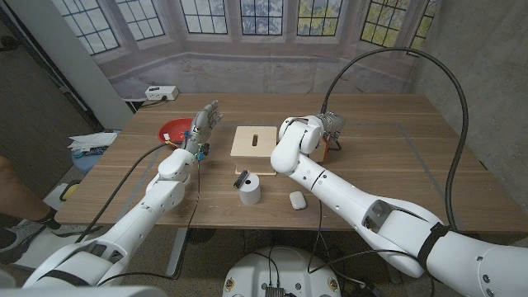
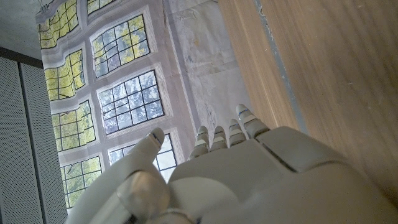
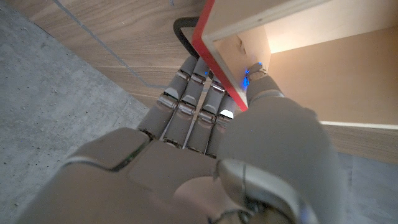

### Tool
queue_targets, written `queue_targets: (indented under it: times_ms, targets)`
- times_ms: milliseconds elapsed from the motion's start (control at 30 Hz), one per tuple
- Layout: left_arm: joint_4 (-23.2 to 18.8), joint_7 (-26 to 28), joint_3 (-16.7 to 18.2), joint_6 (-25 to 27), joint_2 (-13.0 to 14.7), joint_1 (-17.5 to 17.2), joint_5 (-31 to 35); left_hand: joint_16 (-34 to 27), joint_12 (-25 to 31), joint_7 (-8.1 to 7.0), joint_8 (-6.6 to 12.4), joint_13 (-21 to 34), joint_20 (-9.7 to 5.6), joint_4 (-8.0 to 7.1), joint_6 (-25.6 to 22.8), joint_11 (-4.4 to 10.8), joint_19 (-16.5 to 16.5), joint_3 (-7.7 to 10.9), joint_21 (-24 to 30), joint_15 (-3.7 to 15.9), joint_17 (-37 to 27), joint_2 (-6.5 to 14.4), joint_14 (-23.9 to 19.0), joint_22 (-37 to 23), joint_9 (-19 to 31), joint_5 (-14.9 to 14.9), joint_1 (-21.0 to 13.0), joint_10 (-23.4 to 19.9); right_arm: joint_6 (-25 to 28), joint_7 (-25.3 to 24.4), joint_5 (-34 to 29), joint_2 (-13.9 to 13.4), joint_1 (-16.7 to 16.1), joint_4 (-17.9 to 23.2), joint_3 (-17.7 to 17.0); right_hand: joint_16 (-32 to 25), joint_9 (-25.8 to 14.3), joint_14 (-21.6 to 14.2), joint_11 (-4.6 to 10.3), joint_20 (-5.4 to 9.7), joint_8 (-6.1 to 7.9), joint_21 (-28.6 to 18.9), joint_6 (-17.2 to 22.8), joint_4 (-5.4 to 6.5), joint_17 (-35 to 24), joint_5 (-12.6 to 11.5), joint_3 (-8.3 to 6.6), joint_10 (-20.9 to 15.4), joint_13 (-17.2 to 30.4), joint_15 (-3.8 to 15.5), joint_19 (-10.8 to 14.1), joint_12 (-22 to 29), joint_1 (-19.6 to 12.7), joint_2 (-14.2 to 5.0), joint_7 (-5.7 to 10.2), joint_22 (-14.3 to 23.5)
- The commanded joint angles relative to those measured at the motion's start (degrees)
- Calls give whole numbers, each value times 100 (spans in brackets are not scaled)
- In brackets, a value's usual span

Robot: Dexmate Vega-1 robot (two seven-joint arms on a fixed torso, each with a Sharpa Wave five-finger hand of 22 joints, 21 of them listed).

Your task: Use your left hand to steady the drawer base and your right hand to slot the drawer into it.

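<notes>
The drawer base (image 1: 254, 140), a flat pale wooden box with a dark slot in its top, lies at mid-table. My left hand (image 1: 206, 122) is raised off the table just left of it, fingers spread and holding nothing; the left wrist view shows the back of this hand (image 2: 249, 180) against the windows. To the right of the base, my right hand (image 1: 320, 128) grips the drawer (image 1: 333, 145). In the right wrist view this hand (image 3: 205, 155) has its thumb inside the open, red-edged wooden drawer (image 3: 311, 56) and its fingers on the outer wall.
A red bowl (image 1: 175, 129) sits left of my left hand. Near the front edge stand a white cylinder (image 1: 250, 190) with a black piece on top and a small white case (image 1: 297, 199). A power strip (image 1: 161, 92) lies at the far left corner.
</notes>
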State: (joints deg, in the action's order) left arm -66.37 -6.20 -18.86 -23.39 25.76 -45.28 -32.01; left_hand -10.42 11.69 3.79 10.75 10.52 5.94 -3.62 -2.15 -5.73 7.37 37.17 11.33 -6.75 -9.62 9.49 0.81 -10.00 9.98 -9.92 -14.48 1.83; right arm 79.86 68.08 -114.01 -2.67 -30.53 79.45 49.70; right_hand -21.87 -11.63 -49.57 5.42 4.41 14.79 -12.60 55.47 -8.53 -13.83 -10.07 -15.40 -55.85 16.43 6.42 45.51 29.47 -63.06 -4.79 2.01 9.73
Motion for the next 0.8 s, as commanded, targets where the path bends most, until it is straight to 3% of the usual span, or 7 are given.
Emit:
queue_targets:
  times_ms: [33, 500, 800]
  targets:
    - [310, -196, -26, -108, -101, 212, 0, 16, 34, 17, 0, 28, -15, 25, -49, -39, 45, 45, 17, -21, -5, -3, -33, -13, 33, -11, -17, -34, -133, 56, -487, 350, -164, -164, -274, 12, -24, -80, -46, -36, -25, -22, 31, -9, -14, -3, -7, -38, 24, 534, 57, 25, -4, -37, -26, 34]
    - [585, -395, -19, -224, -192, 362, -18, 17, 30, 14, -3, 28, -22, 30, -55, -38, 50, 58, 17, -19, -7, -1, -39, -14, 33, -11, -16, -38, -260, -1, -733, 722, -380, -240, -544, 35, -22, -92, -89, -71, -48, -20, 39, -19, 4, -5, -5, -35, 24, 490, 75, 17, -4, -35, -50, 34]
    - [527, -446, -4, -245, -187, 324, -32, 18, 26, 17, -6, 29, -16, 32, -56, -38, 49, 65, 16, -23, -8, -1, -43, -14, 34, -10, -14, -38, -180, -167, -526, 783, -377, -304, -548, 33, -21, -94, -114, -84, -67, -17, 33, -19, -5, -5, 0, -32, 34, 469, 83, 17, -3, -48, -63, 35]
